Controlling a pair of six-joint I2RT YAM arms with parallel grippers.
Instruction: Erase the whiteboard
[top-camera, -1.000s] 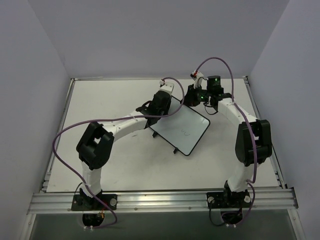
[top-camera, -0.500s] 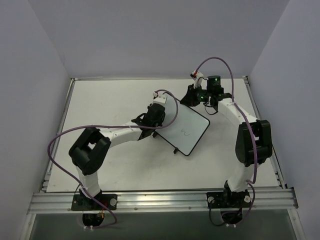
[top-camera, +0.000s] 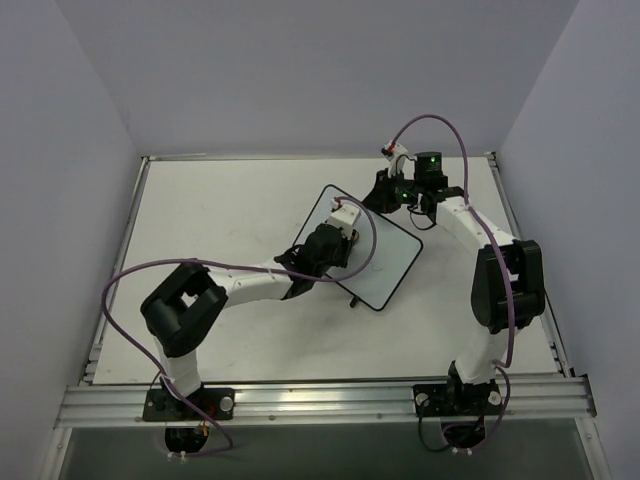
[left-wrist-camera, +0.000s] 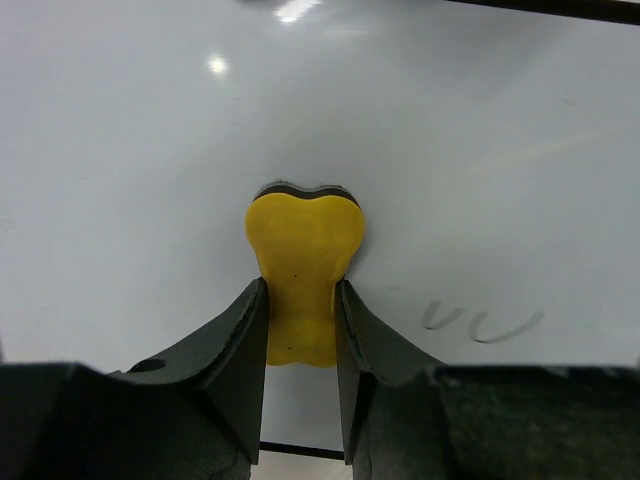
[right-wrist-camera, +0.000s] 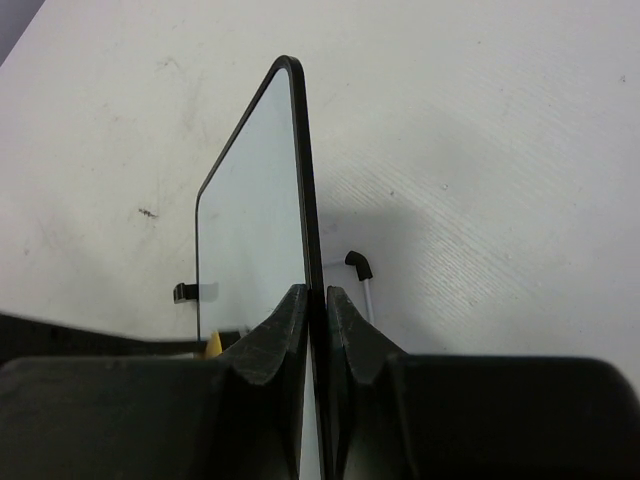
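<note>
Left wrist view: your left tool (left-wrist-camera: 300, 290) is clamped on the small yellow eraser block (left-wrist-camera: 303, 240), pressed to the white, black-rimmed whiteboard (left-wrist-camera: 450, 150) at mid-table (right-wrist-camera: 480, 120). The right tool (right-wrist-camera: 315, 295) pinches its rim. Wiping step; next, sweep over the faint grey strokes (left-wrist-camera: 482, 323) beside the eraser.

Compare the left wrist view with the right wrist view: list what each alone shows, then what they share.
Left wrist only: the faint pen marks beside the yellow eraser. Right wrist only: the right gripper clamped on the board's black rim, a black foot, the table. Both: the whiteboard, and the left gripper pinching the eraser, a mere yellow sliver in the right wrist view.
</note>
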